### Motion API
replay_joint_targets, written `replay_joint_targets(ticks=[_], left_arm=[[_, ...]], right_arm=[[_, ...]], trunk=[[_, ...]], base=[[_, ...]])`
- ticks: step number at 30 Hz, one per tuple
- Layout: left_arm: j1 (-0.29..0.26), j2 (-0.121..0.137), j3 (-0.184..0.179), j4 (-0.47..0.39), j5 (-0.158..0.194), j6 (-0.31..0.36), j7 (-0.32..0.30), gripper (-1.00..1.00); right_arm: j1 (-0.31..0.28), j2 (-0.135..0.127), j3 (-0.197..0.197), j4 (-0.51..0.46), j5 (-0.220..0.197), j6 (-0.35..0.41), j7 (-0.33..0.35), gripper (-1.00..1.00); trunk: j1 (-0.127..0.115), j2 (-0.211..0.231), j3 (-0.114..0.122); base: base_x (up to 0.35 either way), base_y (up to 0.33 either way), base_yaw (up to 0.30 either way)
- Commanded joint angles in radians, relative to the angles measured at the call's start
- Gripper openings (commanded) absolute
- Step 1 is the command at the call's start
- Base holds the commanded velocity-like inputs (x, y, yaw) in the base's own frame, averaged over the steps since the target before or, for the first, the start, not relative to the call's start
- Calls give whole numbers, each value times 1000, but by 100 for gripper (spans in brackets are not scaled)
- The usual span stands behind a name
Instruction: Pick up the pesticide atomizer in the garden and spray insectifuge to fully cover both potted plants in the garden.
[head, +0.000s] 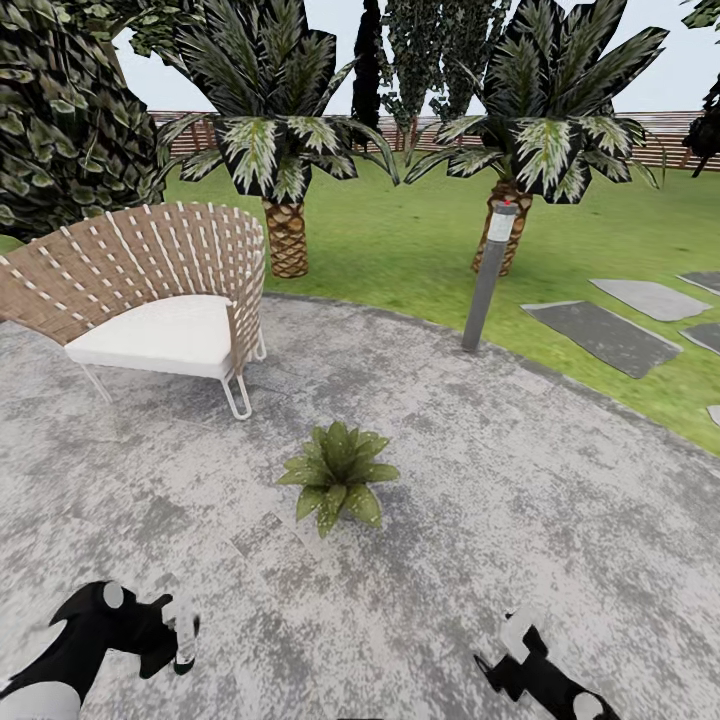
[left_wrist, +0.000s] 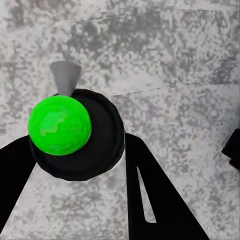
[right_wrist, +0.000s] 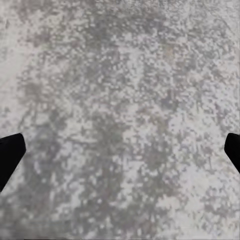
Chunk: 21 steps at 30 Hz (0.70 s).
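Round grey stone patio (head: 520, 520) filled the foreground, green lawn (head: 400, 240) behind it, brown slatted fence (head: 670, 140) at the far edge; flat stepping stones (head: 600, 335) lay in the grass off to the right; two palms with scaly trunks (head: 285, 235) (head: 505, 215) stood on the lawn just past the patio rim; grey post light (head: 488, 280) rose at the patio edge in front of the right palm; woven chair (head: 150, 290) with a white cushion sat on the patio to the left.

One potted plant (head: 338, 475) sat on the patio near centre, in front of the chair, well apart from both arms; leaves hid its pot.

Left gripper (head: 180, 630) low at the near left, closed around the spray bottle (left_wrist: 75, 132); in the left wrist view the bottle sat between the black fingers (left_wrist: 160, 200), black round end with a green knob in view, pale grey nozzle (left_wrist: 65, 75) pointing away over the stone.

Right gripper (head: 520, 640) low at the near right, fingers spread wide, nothing between them; right wrist view showed only the fingertips (right_wrist: 10, 150) at the edges over bare patio stone.
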Motion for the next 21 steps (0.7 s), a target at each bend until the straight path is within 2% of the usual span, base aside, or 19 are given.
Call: replay_joint_targets(ticks=[1, 4, 6, 7, 8, 9, 10, 11, 12, 13, 14, 15, 17, 19, 21], left_arm=[[-2, -4, -13, 12, -2, -33, -5, -100], [-13, -11, -35, 68, 28, -73, -11, -100], [-47, -15, -40, 121, 44, -83, -26, -100], [-69, -19, -41, 153, 47, -86, -38, -100], [-81, -24, -42, 171, 48, -88, -44, -100], [-99, -40, -43, 199, 45, -87, -50, -100], [-102, -47, -43, 204, 44, -87, -52, -100], [-104, -59, -44, 209, 42, -87, -53, -100], [-106, -70, -45, 213, 41, -87, -53, -100], [-107, -73, -46, 215, 41, -87, -53, -100], [-107, -75, -64, 216, 41, -86, -54, -100], [-107, -76, -101, 216, 47, -83, -54, -100], [-107, -90, -122, 217, 48, -80, -54, -100], [-106, -110, -127, 218, 44, -80, -53, -100], [-106, -126, -129, 218, 44, -80, -50, -100]], right_arm=[[-34, 4, -5, -20, 7, 30, 108, 100], [-89, 20, -1, -46, 10, 59, 252, 100], [-109, 46, 2, -66, 13, 66, 334, 100], [-114, 65, 19, -90, 14, 68, 366, 100], [-116, 77, 45, -105, 14, 69, 382, 100], [-118, 100, 139, -127, 13, 71, 402, 100], [-119, 106, 172, -133, 12, 72, 405, 100], [-119, 122, 203, -145, 11, 72, 408, 100], [-119, 149, 226, -158, 10, 73, 411, 100], [-119, 161, 232, -161, 10, 73, 413, 100], [-120, 177, 236, -163, 10, 73, 415, 100], [-120, 208, 239, -165, 10, 73, 427, -100], [-120, 221, 240, -183, 10, 73, 436, -100], [-120, 237, 241, -196, 10, 73, 445, -100], [-120, 258, 242, -200, 11, 74, 483, -100]], trunk=[[0, 0, -1], [0, 0, -1], [0, 0, -1], [0, 0, -1], [0, 0, -1], [0, 0, -1], [0, 0, -1], [0, 0, -1], [0, 0, -1], [0, 0, -1], [0, 0, -1], [0, 0, -1], [0, 0, -1], [0, 0, -1], [0, 0, -1]], base=[[0, 0, 0], [0, 0, 0], [0, 0, 0], [0, 0, 0], [0, 0, 0], [0, 0, 0], [0, 0, 0], [0, 0, 0], [0, 0, 0], [0, 0, 0], [0, 0, 0], [0, 0, 0], [0, 0, 0], [0, 0, 0], [0, 0, 0]])
